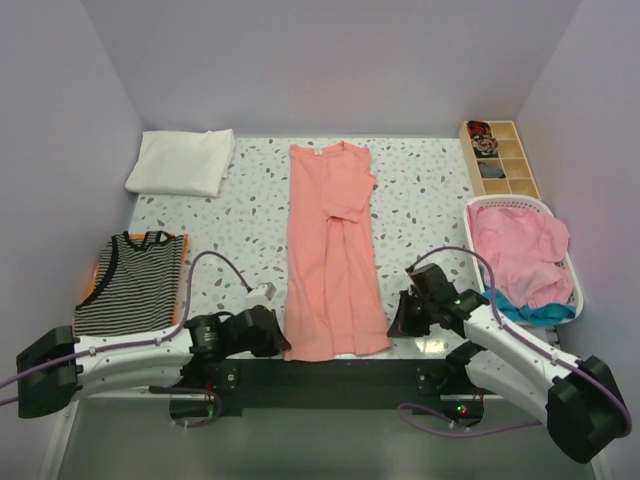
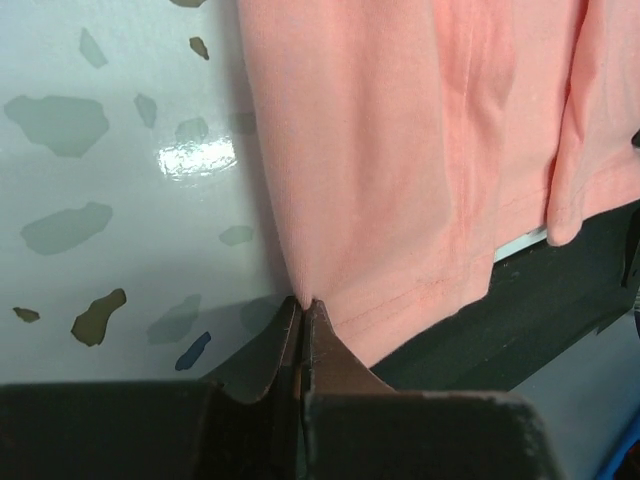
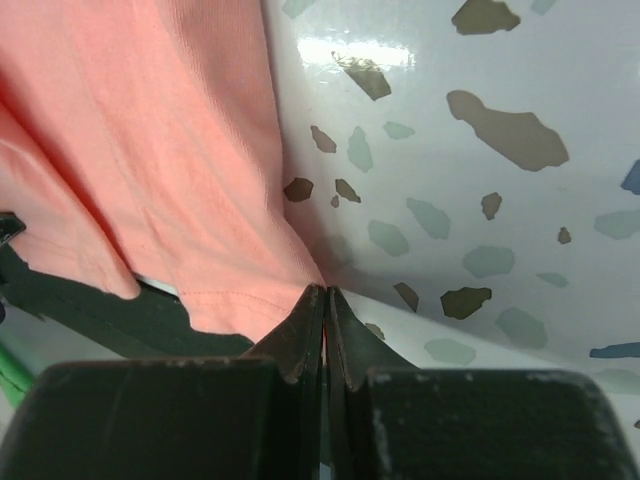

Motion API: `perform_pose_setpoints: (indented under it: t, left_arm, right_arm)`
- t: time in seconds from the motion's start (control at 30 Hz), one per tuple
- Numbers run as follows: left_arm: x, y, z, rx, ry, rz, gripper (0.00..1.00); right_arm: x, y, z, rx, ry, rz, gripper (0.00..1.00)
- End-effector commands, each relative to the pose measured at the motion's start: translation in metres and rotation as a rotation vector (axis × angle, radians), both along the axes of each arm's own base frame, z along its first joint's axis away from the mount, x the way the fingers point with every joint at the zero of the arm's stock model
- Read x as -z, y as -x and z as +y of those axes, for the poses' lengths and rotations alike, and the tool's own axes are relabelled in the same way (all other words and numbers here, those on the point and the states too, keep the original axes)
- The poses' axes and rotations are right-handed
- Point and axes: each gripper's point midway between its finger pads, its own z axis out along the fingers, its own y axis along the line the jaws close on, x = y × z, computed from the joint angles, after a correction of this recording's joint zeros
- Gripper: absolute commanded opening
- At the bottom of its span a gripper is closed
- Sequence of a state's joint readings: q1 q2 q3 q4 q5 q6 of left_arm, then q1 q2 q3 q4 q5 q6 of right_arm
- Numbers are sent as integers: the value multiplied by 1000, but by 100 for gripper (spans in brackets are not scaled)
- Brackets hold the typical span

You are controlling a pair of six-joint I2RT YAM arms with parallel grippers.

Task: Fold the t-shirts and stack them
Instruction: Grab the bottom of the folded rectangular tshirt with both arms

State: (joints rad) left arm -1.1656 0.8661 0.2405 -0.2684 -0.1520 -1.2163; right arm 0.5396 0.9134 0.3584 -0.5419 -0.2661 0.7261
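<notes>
Salmon-pink t-shirt (image 1: 330,250) lies folded lengthwise on the desk (image 1: 240,220), hem at the near edge. Left hand (image 2: 303,308) and right hand (image 3: 325,295) each pinch a hem corner; bare desk flanks both long edges.

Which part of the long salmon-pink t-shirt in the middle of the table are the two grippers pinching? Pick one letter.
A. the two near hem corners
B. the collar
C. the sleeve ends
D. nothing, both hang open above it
A: the left gripper and the right gripper are each shut on a near hem corner of the salmon-pink t-shirt, far from its collar.
</notes>
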Motion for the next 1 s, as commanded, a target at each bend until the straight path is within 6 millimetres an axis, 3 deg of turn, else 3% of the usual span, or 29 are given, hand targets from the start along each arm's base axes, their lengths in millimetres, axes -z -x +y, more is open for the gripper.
perform_pose_setpoints:
  t: [0.0,0.07,0.1,0.13,0.17,0.2,0.33,0.4,0.53,0.7,0.83,0.87,0.9,0.97]
  left_arm:
    - [25,18,35,-2,-124,71,0]
    - [23,17,34,6,-124,61,0]
    - [23,16,33,10,-122,57,1]
    - [21,15,31,13,-114,50,8]
    - [18,14,28,20,-105,40,15]
    - [16,12,25,22,-94,32,30]
    - [10,8,17,23,-73,13,47]
    - [10,7,16,27,-70,13,48]
    - [16,11,13,42,-62,33,44]
    - [21,14,9,56,-53,49,29]
    - [23,15,8,61,-53,53,15]
    - [22,13,6,61,-51,48,4]
    - [21,13,6,62,-53,44,0]
    - [12,6,0,56,-44,15,0]
  right_arm:
    - [2,3,-13,31,70,5,0]
    - [4,7,-13,20,58,15,0]
    - [3,6,-10,17,41,8,5]
    - [3,9,-7,7,25,19,17]
    - [2,8,-6,5,18,16,43]
    - [1,8,-5,3,16,17,48]
    - [-4,6,0,-9,-13,9,59]
    - [-5,6,4,-12,-35,13,59]
    - [-1,12,10,-23,-71,49,56]
    - [2,21,13,-46,-95,78,44]
    - [1,20,17,-43,-118,71,25]
    - [0,16,20,-43,-139,53,13]
    - [-2,14,23,-43,-152,38,6]
    - [-13,4,32,-46,-203,-10,0]
